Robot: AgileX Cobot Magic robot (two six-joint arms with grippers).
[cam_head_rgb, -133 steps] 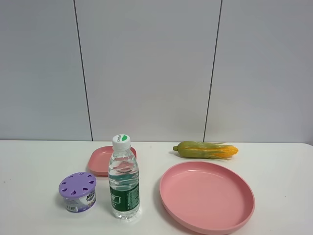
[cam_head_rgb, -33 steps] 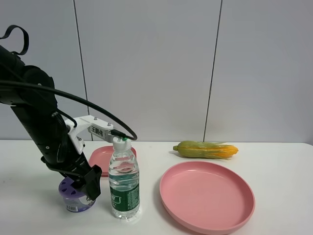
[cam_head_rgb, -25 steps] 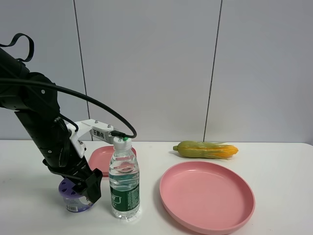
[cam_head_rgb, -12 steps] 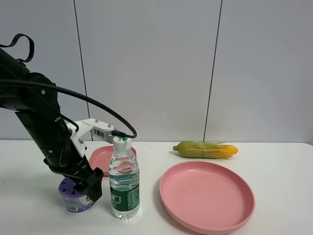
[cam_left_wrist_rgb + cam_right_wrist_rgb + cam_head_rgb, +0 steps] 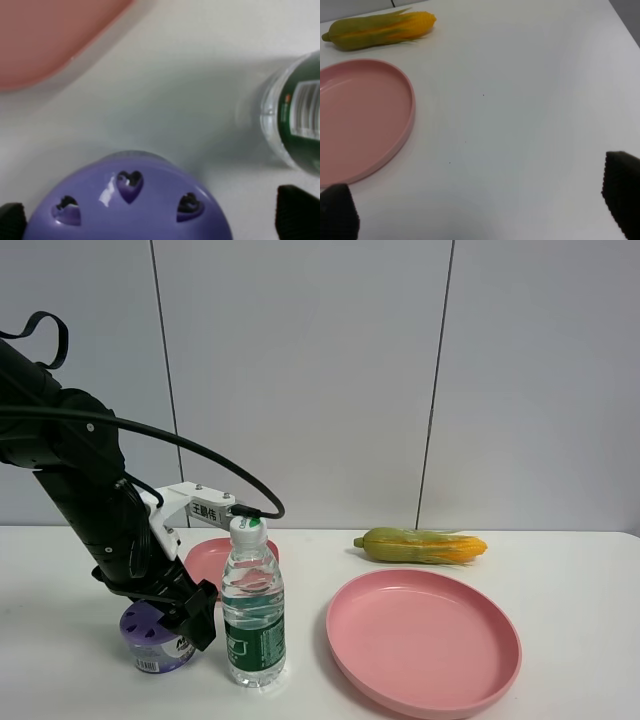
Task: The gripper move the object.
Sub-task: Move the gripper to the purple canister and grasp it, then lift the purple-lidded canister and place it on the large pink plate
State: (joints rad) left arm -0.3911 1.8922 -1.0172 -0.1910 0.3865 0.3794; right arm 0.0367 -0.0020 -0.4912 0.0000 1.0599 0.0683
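White tabletop (image 5: 570, 570) under a pale panelled wall (image 5: 300, 370) carries everything in play. At the centre of it, the left gripper's (image 5: 172, 625) dark fingers (image 5: 297, 216) stand spread wide on either side of the purple-lidded air-freshener can (image 5: 150, 645), one tip at each flank of the domed lid in the left wrist view, gripping nothing. The can (image 5: 130, 200) sits on the tabletop at front left, upright and apparently not yet squeezed. This looks like the pre-grasp step: the next move calls for the fingers to close evenly on the can's body, perhaps after settling slightly lower, then a straight lift before any sideways travel. Room is tight on one side, since the water bottle (image 5: 253, 620) stands just beside the can and the nearer finger occupies the gap between them; a swing that way could tip the bottle (image 5: 295, 125). Behind the can lies the small pink plate (image 5: 205, 558), and farther right the large pink plate (image 5: 420, 640) with the corn cob (image 5: 420, 545) beyond it. Bare tabletop opens to the can's left and past the large plate's far rim. Off to the right, the right gripper (image 5: 480, 202) is likewise spread with nothing held, over bare surface. No table edge shows near the can.
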